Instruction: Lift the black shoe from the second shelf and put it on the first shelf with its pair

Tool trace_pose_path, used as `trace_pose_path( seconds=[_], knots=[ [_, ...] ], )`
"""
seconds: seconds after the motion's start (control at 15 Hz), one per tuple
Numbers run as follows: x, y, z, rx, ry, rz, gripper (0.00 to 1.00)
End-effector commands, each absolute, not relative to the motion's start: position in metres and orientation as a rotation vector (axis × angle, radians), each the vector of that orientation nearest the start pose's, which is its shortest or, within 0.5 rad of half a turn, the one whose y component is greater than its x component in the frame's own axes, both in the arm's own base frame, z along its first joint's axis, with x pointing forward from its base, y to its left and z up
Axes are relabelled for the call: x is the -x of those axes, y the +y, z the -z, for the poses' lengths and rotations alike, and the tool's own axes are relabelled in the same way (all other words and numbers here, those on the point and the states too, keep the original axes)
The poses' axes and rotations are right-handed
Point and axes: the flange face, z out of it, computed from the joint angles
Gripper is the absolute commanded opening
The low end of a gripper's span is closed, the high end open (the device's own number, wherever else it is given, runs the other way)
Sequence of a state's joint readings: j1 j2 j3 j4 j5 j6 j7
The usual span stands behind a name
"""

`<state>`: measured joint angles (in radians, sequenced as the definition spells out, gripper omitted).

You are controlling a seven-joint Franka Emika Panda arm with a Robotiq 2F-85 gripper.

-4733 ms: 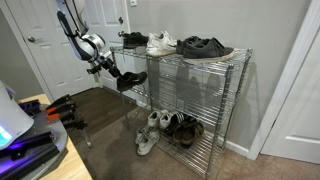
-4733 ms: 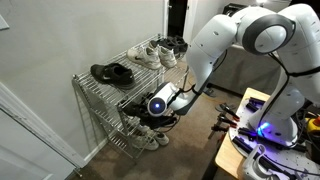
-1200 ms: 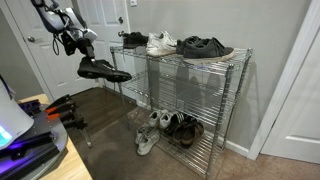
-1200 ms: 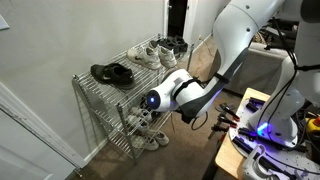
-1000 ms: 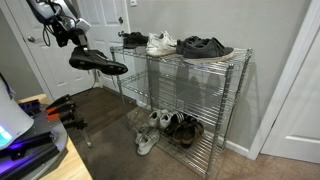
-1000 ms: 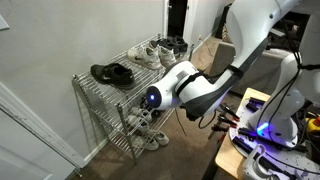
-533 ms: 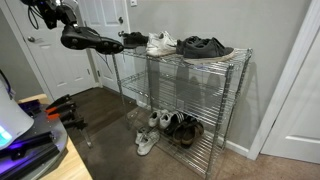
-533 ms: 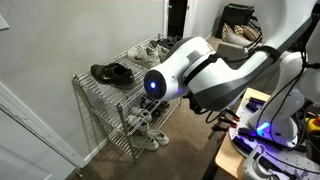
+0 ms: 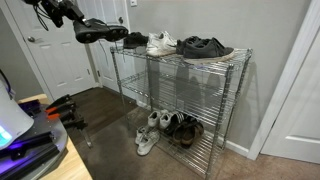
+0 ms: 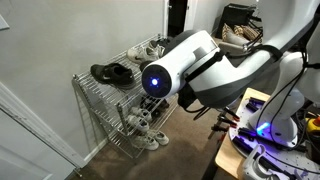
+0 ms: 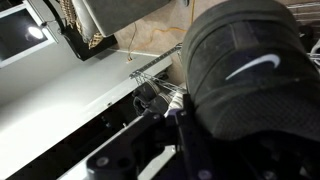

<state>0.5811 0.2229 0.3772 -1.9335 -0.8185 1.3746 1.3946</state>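
The gripper point(image 9: 76, 22), closed tight on one end of the black shoe point(image 9: 102, 30), holds it in the air beside the rack point(image 9: 175, 98); the carry looks nearly done, and next it should travel toward four o'clock onto the top shelf point(image 9: 185, 60) beside its pair point(image 9: 133, 40).
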Motion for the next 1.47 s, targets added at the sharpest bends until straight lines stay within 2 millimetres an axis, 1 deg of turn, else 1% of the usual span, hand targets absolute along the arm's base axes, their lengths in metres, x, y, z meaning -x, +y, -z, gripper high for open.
trace_pose_path(
  seconds=[0.0,0.33,0.4,0.47,0.53,0.67,0.87,1.07,1.2,1.4],
  knots=[
    [-0.381,0.372,-0.375,-2.135,-0.262,-0.486,0.09],
    [-0.381,0.372,-0.375,-2.136,-0.262,-0.488,0.09],
    [-0.381,0.372,-0.375,-2.136,-0.262,-0.488,0.04],
    [-0.386,0.37,-0.364,-2.153,-0.268,-0.462,0.04],
    [-0.392,0.365,-0.36,-2.142,-0.276,-0.44,0.04],
    [-0.413,0.352,-0.36,-2.154,-0.293,-0.409,0.04],
    [-0.45,0.333,-0.366,-2.131,-0.378,-0.387,0.04],
    [-0.478,0.323,-0.375,-2.144,-0.446,-0.381,0.04],
    [-0.497,0.319,-0.379,-2.177,-0.466,-0.373,0.04],
    [-0.53,0.314,-0.387,-2.239,-0.478,-0.383,0.04]
  ],
)
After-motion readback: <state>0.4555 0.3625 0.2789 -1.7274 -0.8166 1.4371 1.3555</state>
